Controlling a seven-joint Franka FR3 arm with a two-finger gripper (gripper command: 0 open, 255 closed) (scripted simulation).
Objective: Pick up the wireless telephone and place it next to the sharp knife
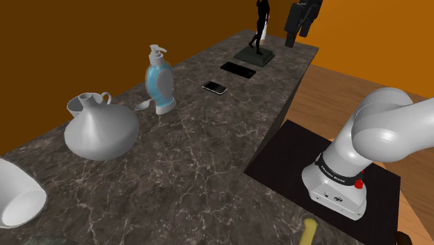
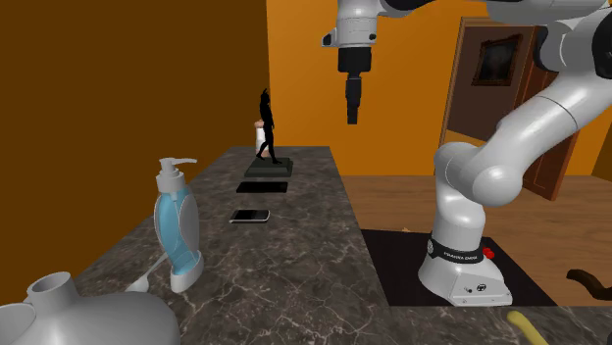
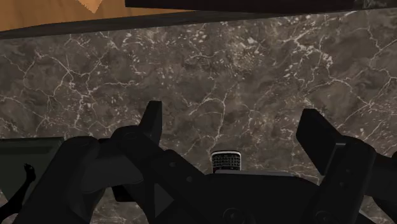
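Orange walls back a dark, veined stone counter (image 1: 209,160), and high over its far end hangs the pincer (image 1: 298,35), pointing down. Its two black fingers (image 3: 151,121) stand spread well apart, with nothing held between them. The telephone (image 1: 214,87), a small dark handset with a pale rim and a keypad, lies flat on the stone far beneath the pincer. It sits somewhat offset from the pincer, back toward the blue soap bottle (image 1: 160,80) and away from the black figurine (image 1: 254,54), which stands off to one side of the hand. In the wrist view the handset's keypad end peeks out between the fingers, close against the hand's body, which covers the rest. Its long axis therefore seems to run crosswise to the line joining the fingertips, so the fingers could close on its narrow sides with little turning of the wrist. The coming move, as I judge it, is a shift toward the soap bottle and then a long descent. A flat black slab (image 1: 238,69) lies between telephone and figurine; whether it is the knife I cannot tell.
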